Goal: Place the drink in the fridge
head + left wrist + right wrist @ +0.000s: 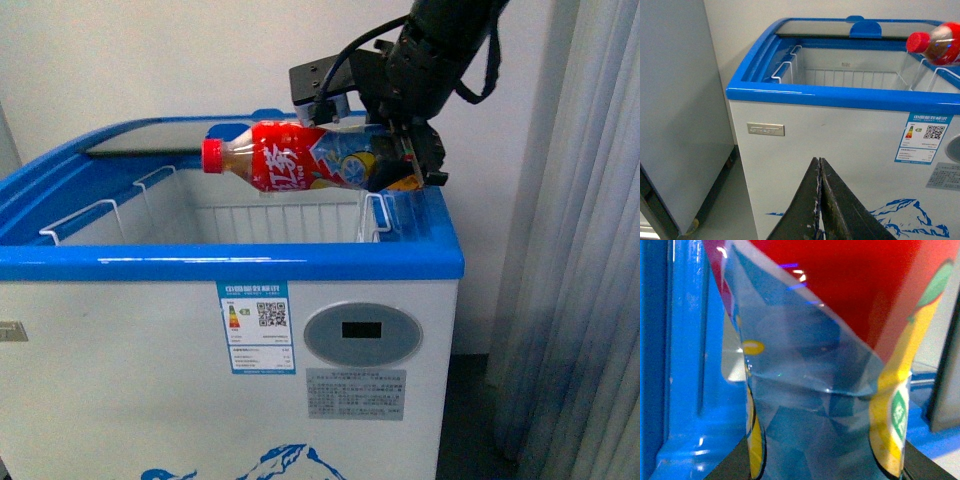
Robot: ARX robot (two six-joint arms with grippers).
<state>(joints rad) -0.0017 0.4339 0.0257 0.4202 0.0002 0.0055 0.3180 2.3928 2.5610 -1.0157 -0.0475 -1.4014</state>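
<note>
Right gripper (408,158) clamped the drink (280,160) sideways above the open fridge (250,262); lowering it inside seemed next; left gripper (820,200) together, empty

Front view faces the fridge (150,360) head-on, close, just above rim height. Left wrist view looks from further left, sharing the fridge front, the rim and the drink (290,160) cap. Right wrist view is pressed up against the drink label.

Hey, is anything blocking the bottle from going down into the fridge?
Nothing visible does. The lid is slid back, and the bottle in the right gripper hangs over the open fridge, though its base end is near the right rim.
</note>
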